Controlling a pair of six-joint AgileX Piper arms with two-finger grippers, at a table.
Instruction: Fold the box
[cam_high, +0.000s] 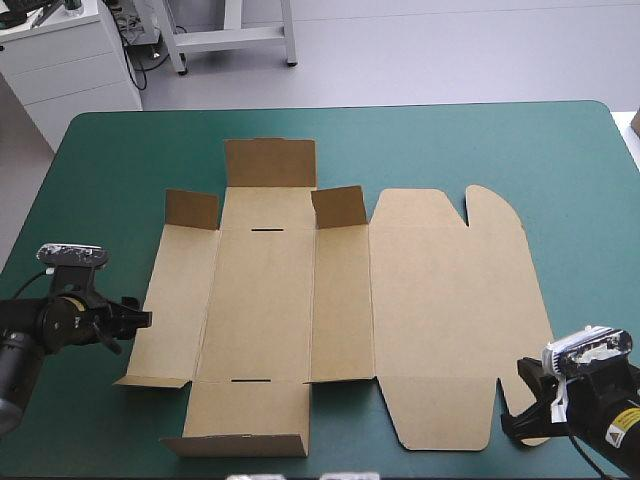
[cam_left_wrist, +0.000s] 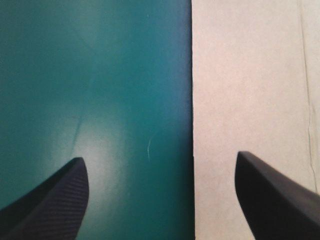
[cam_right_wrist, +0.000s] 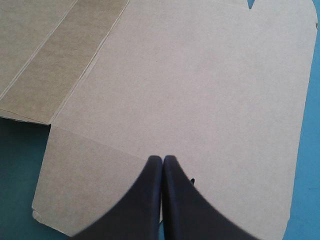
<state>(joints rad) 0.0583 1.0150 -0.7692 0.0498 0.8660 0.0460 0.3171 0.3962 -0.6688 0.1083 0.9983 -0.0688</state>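
You're watching one brown box (cam_high: 440, 300) lying mostly flat on the table (cam_high: 560, 160). The left gripper (cam_left_wrist: 160, 160) is straddling its left edge, jaws wide apart and empty. The right gripper (cam_right_wrist: 162, 159) is hovering over its near right corner, jaws pressed together.

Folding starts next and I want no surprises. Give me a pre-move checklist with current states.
1. Box spread on the teal-green cover, nothing on top: ok.
2. Left hand open, straddling the box's left edge: ok.
3. Right hand ready to grasp: not ok. It is shut, over the box's near right corner.
4. Far flap already raised: ok.
5. Right hand touching the board: no.
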